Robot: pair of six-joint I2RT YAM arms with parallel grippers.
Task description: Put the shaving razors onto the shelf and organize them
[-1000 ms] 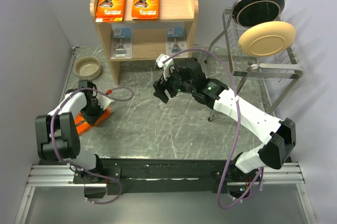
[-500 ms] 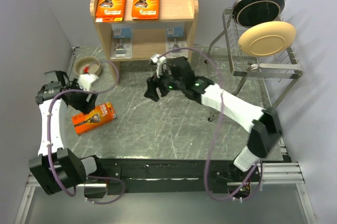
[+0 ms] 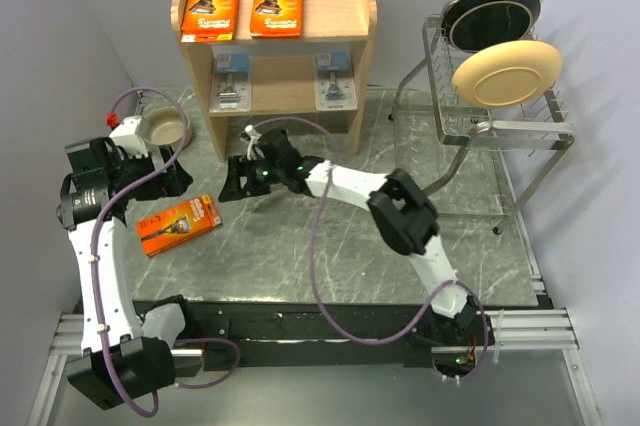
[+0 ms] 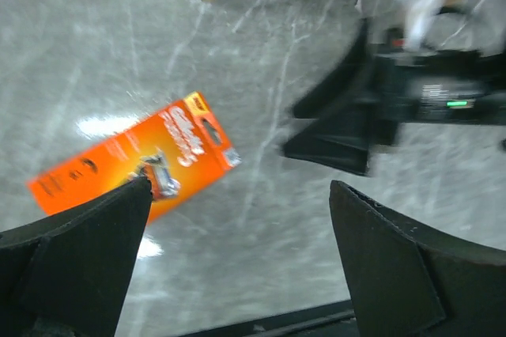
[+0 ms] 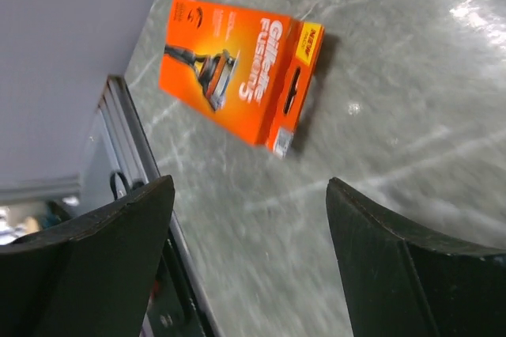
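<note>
From above: four razor packs sit on the light natural-wood shelf (image 3: 332, 12). The fifth, a flat orange cardboard razor pack (image 3: 180, 225), lies askew on the grey marbled desk (image 3: 270, 256) (pale walls close by).

Left wrist: my left jaws are spread and empty above the pack (image 4: 134, 167), probably leaving it free.

Right wrist: my right jaws are spread too, facing the pack (image 5: 237, 68).

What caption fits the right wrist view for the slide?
Open right gripper hovers above an orange razor pack lying flat on the grey table.

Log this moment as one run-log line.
left jaws open, empty | right jaws open, empty | loose orange pack on table, unheld | shelf: two orange packs top, two blister packs below
</note>
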